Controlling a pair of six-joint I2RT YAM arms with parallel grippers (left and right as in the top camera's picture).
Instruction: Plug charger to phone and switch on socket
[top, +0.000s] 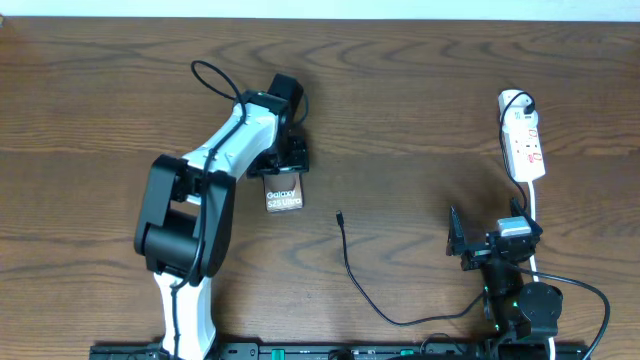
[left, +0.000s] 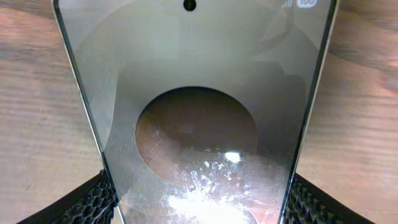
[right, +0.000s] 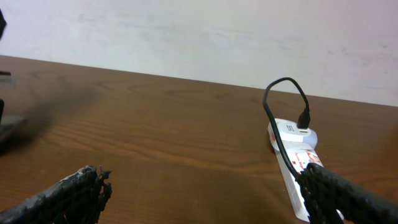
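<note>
The phone (top: 284, 196) lies left of centre, its bronze-grey face with white "Galaxy" lettering up. My left gripper (top: 284, 168) is shut on its far end. In the left wrist view the phone (left: 199, 93) fills the frame, and both fingers of the left gripper (left: 199, 208) press its side edges. The charger (top: 348, 262) is a thin black cable. Its plug tip (top: 340, 215) lies loose on the wood, right of the phone and apart from it. The socket (top: 523, 140) lies at the far right and also shows in the right wrist view (right: 292, 158). My right gripper (top: 487, 243) (right: 205, 193) is open and empty, in front of the socket.
A black plug (top: 522, 100) (right: 303, 118) sits in the socket's far end. The socket's white cord (top: 533, 205) runs toward my right arm. The charger cable curves right to beneath my right gripper. A pale wall (right: 199, 31) stands behind the table.
</note>
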